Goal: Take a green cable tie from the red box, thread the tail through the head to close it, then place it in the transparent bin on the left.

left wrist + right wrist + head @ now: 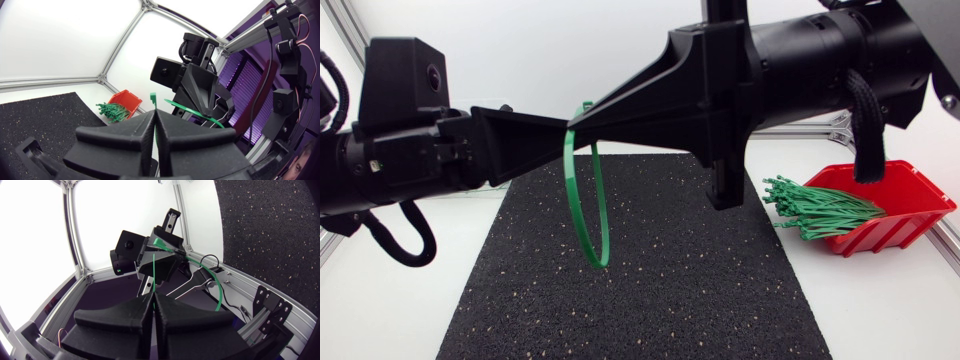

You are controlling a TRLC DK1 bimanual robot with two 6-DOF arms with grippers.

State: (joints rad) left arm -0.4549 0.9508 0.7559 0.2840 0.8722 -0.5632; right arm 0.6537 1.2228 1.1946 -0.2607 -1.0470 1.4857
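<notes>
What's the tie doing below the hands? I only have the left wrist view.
Observer: Head view: the cable tie hangs as a loop from where the left hand and right hand meet, above the black mat.
Operator: Right hand actually pinching it?
Observer: The right wrist view says yes. Its fingers are closed on a thin green strand that runs straight ahead to the left hand.
Operator: Where over the mat?
Observer: In the head view the hands meet left of the mat's middle, with the right hand reaching across from its side.
</notes>
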